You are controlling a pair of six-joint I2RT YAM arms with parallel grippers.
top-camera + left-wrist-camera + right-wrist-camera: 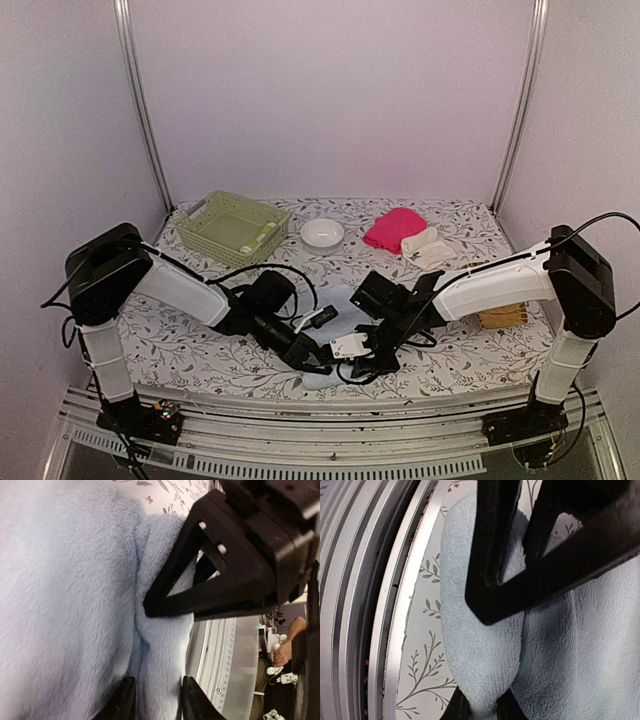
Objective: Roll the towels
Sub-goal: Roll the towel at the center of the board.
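The pale blue towel [322, 381] lies at the table's near edge between both grippers, mostly hidden under them. My left gripper [308, 358] is opening around its rolled near fold [160, 645], a finger on each side. My right gripper [354, 358] is shut on the same fold [480, 645], pinching its end. Each gripper's black fingers cross the other's wrist view. The pink towel [394, 228] and the cream-white towel [428, 248] lie at the back right. A yellow-green cloth [266, 232] shows in the basket.
The pale green basket [225, 222] stands at the back left, with a white bowl [322, 232] beside it. The yellow slatted tray [503, 317] lies under the right arm. The table's metal front rail [395, 605] runs right beside the fold.
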